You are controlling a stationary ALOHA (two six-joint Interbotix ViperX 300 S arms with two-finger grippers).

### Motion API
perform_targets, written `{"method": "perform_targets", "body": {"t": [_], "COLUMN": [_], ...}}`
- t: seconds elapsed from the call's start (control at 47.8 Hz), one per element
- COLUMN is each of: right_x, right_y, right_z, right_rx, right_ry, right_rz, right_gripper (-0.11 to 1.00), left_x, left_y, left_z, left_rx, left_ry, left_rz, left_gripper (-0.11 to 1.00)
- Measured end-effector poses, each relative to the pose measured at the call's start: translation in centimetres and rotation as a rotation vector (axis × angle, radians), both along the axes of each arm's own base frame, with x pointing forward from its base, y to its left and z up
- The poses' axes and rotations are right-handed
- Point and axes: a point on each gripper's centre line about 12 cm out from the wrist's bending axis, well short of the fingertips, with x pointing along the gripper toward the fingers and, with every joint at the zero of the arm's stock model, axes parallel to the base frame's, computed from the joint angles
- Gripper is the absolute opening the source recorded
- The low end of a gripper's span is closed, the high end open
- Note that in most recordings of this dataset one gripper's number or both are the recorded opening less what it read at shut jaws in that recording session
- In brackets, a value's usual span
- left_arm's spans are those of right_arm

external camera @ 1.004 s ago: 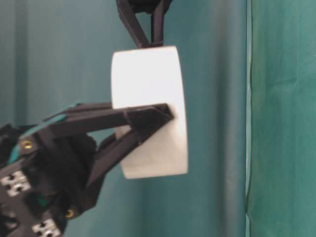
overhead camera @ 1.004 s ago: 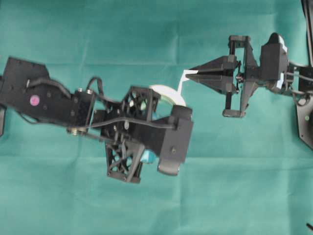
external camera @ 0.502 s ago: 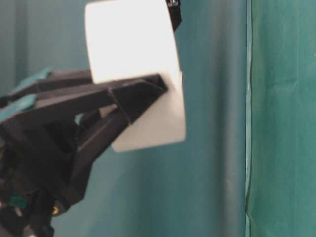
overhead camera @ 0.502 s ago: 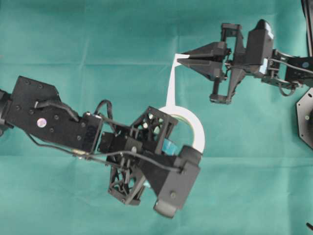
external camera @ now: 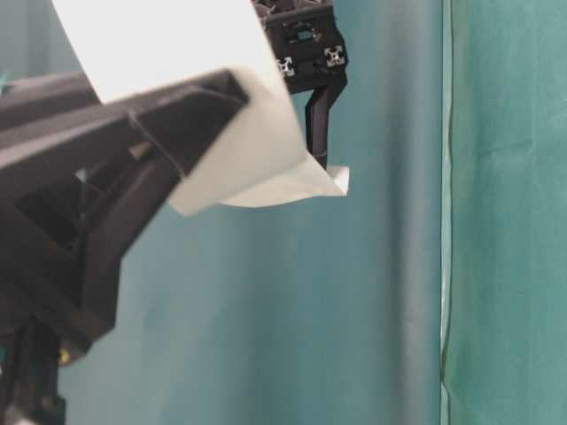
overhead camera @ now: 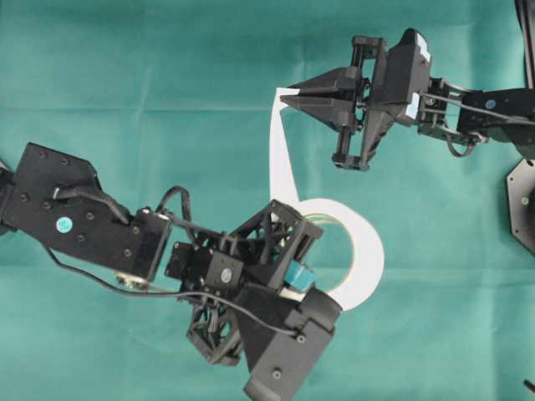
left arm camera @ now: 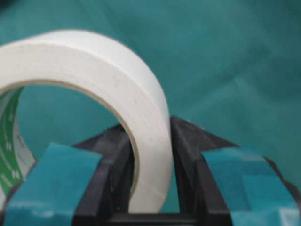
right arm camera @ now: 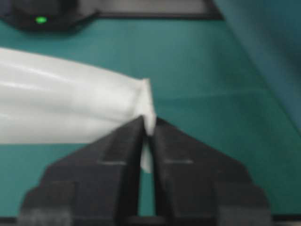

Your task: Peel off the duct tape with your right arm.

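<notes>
The duct tape (overhead camera: pixel 373 251) is a white roll with a greenish inner core, held off the green cloth. My left gripper (overhead camera: pixel 303 255) is shut on the roll's wall, one finger inside the ring and one outside, as the left wrist view shows (left arm camera: pixel 150 136). A long white strip (overhead camera: pixel 275 142) runs from the roll up to my right gripper (overhead camera: pixel 286 98). That gripper is shut on the strip's end, and the right wrist view shows the pinch (right arm camera: pixel 148 127). In the table-level view the roll (external camera: pixel 177 53) fills the top left, with the strip end (external camera: pixel 330 181) under the right fingers.
Green cloth (overhead camera: pixel 125 67) covers the table. A black base plate (overhead camera: pixel 522 200) sits at the right edge. A green cloth backdrop (external camera: pixel 505 221) hangs at the right of the table-level view. A black unit with a green light (right arm camera: pixel 41 20) lies beyond the right gripper.
The left arm has carried the roll toward the near right. The right gripper has moved left and up with the strip end. The peeled strip has grown much longer.
</notes>
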Motion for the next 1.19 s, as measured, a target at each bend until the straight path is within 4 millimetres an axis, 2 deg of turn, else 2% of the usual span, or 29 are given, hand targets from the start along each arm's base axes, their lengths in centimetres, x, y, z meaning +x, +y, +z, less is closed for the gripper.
{"method": "perform_targets", "body": {"t": [0.502, 0.627, 1.192], "right_x": [0.5, 0.5, 0.8], "right_y": [-0.1, -0.1, -0.2], "right_z": [-0.9, -1.1, -1.3], "right_rx": [0.005, 0.009, 0.031], "right_ry": [0.023, 0.026, 0.042], "right_rz": [0.001, 0.0, -0.002], "right_gripper": [-0.09, -0.09, -0.09], "left_x": [0.8, 0.7, -1.8], "left_y": [-0.4, -0.3, 1.2], "left_z": [1.9, 1.7, 4.0], "left_rx": [0.04, 0.065, 0.095], "left_ry": [-0.185, -0.21, -0.481], "left_rz": [-0.075, -0.096, -0.117], "left_gripper": [0.2, 0.2, 0.2]}}
